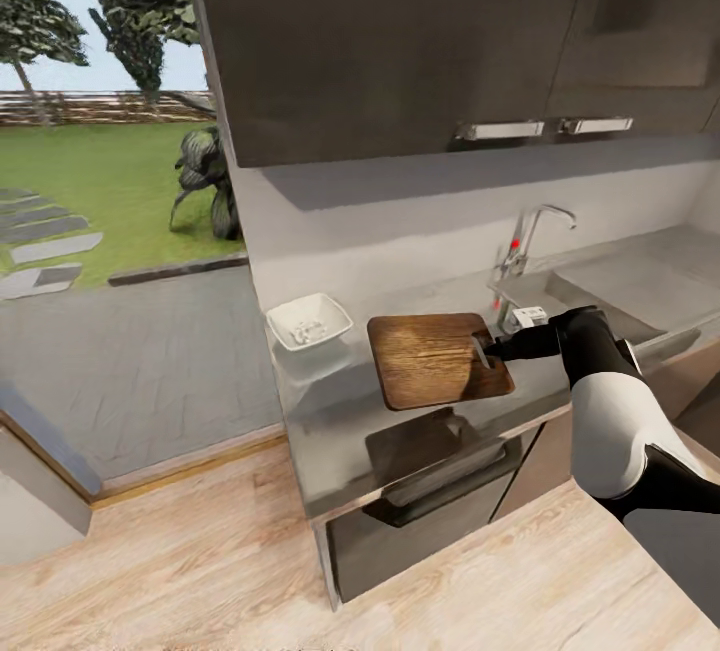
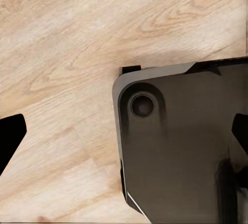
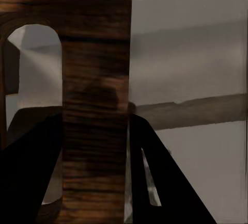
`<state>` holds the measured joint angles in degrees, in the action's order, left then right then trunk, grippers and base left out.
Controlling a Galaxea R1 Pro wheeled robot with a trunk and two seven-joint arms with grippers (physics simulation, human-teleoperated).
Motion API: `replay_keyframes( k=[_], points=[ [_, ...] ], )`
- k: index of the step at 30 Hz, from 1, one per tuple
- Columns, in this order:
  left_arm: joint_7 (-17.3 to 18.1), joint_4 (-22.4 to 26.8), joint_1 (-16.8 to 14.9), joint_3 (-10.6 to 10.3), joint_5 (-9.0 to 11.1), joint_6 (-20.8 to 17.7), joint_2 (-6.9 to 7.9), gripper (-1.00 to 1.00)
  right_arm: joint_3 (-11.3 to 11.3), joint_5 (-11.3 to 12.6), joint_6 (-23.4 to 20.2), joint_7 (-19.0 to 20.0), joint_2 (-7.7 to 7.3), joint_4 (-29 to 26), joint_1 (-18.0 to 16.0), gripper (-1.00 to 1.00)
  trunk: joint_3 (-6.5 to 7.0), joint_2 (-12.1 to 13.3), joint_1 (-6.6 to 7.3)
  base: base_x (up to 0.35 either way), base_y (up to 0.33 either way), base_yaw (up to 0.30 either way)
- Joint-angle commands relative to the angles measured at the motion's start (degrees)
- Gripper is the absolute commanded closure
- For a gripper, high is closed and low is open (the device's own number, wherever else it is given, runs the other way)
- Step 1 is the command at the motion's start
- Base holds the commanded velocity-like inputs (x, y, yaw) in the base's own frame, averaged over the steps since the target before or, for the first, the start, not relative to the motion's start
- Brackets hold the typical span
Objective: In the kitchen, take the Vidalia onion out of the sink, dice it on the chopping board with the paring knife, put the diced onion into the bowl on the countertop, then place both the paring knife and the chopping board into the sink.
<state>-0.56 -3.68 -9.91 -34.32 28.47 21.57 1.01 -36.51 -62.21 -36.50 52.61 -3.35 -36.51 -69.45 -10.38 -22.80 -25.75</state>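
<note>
The dark-brown chopping board [image 1: 432, 361] is held above the grey countertop [image 1: 330, 401] left of the sink [image 1: 615, 293]. My right gripper [image 1: 483, 346] is at the board's right short end. In the right wrist view the right gripper [image 3: 95, 118] is shut on the chopping board [image 3: 95, 53], one finger at the handle slot [image 3: 33, 79] and the other outside the short edge. The white bowl [image 1: 310, 319] stands left of the board with small pale bits inside. The paring knife is hidden from me. My left gripper [image 2: 124, 136] hangs open over the wooden floor.
The chrome tap [image 1: 530, 231] with its red knob rises behind the sink. Dark wall cupboards [image 1: 420, 31] hang over the counter. An oven front [image 1: 440, 491] sits under the board. The robot's dark base [image 2: 181, 146] lies below the left gripper. Left of the counter is an opening to a garden.
</note>
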Motion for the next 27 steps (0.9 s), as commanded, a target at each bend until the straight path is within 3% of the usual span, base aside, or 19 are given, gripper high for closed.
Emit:
replay_keyframes(
  k=[1, 27],
  points=[
    [-0.06, -0.19, -0.09, -0.49, 0.27, 0.34, -0.05, -1.00, -0.23, -0.28, -0.18, 0.48, 0.01, -0.05, -0.07, 1.00, -0.19, -0.12, -0.03, 0.000, -0.327, 0.200],
    [-0.06, -0.18, -0.09, -0.49, 0.27, 0.31, -0.05, -1.00, -0.34, -0.28, -0.16, 0.48, -0.06, -0.05, -0.07, 1.00, -2.09, -0.12, -0.03, 0.024, -0.327, 0.199]
  ],
)
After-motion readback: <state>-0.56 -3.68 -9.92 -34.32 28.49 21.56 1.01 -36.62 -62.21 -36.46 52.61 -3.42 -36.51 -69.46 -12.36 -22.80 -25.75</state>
